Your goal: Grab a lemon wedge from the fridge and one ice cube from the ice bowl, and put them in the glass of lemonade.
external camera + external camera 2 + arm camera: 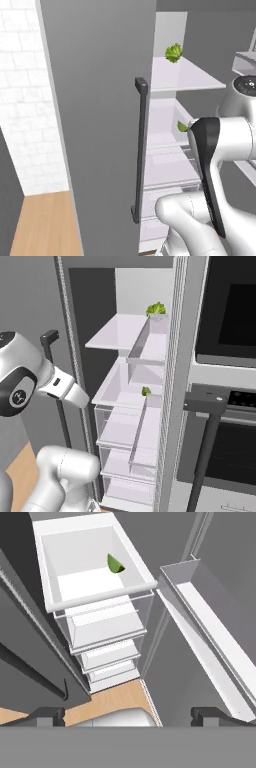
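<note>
The hand view looks down into the open fridge (95,592): the lemon wedge (115,564) lies in the upper centre, against the shelf's back wall. The pincer (128,714), jaws wide apart and empty, sits at the bottom edge. The right base view adds the oven (227,406) at right and, top centre, what seems a leafy green clump (156,308). In the left base view the grey door (100,125) fills the middle.

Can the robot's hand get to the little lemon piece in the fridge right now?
Probably yes. The fridge door is open, the lemon wedge lies uncovered on a white shelf, and the gripper is open and looking down toward it with nothing between. It must travel closer first.
</note>
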Controlling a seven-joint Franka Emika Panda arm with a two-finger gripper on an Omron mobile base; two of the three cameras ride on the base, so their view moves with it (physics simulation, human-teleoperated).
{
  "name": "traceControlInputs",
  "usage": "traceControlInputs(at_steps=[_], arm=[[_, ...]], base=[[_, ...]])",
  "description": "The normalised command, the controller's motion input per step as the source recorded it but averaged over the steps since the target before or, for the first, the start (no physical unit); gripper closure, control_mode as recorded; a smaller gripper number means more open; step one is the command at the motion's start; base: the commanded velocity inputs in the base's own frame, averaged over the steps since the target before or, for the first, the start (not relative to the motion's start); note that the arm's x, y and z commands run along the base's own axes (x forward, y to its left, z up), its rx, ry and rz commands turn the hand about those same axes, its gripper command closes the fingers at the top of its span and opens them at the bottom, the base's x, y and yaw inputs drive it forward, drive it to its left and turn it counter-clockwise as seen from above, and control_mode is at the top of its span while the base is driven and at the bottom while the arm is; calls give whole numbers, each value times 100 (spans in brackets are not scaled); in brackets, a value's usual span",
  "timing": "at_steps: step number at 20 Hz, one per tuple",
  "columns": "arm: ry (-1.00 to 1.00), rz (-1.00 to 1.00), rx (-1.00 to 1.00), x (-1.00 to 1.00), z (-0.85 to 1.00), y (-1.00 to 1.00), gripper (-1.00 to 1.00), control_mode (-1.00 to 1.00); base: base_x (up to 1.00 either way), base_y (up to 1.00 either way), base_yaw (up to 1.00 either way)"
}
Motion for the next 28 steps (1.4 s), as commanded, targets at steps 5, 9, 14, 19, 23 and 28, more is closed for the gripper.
traceControlInputs(at_steps=[5, 9, 14, 19, 23, 28], arm=[[0, 0, 0, 0, 0, 0, -100, 100], [0, 0, 0, 0, 0, 0, -100, 100], [0, 0, 0, 0, 0, 0, -100, 100], [0, 0, 0, 0, 0, 0, -100, 100], [0, 0, 4, 3, 0, -24, -100, -100], [0, 9, 0, 30, 0, 1, -100, -100]], base=[[0, -36, 4], [14, -4, 0], [29, -28, 0], [3, -47, 0], [0, 0, 0], [0, 0, 0]])
